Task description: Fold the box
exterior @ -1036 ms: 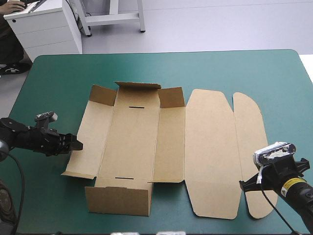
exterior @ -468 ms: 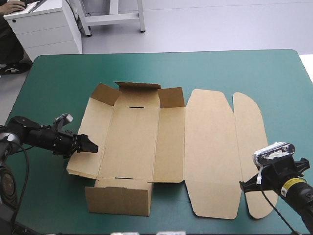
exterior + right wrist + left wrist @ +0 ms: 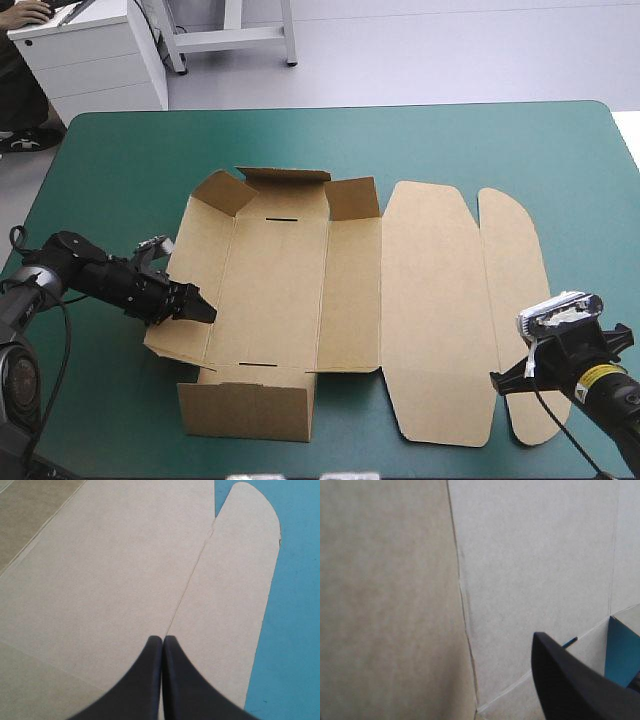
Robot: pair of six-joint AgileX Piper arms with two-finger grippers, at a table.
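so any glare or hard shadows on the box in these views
high view: even light, no glare on the box; left wrist view: the lifted side panel reads darker than the base; right wrist view: flat light on the lid ahead of the shut right end effector

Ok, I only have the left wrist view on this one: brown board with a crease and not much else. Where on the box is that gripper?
Observer: In the high view the left gripper is at the box's left side panel, toward its near end. That panel is tilted up off the teal-green cover.
Operator: Are any walls fully up?
Observer: Yes, the front wall at the table's near edge stands upright.
Operator: And the other arm?
Observer: The right gripper is shut, over the crease between the flat lid and its outer flap, well away from the left one.
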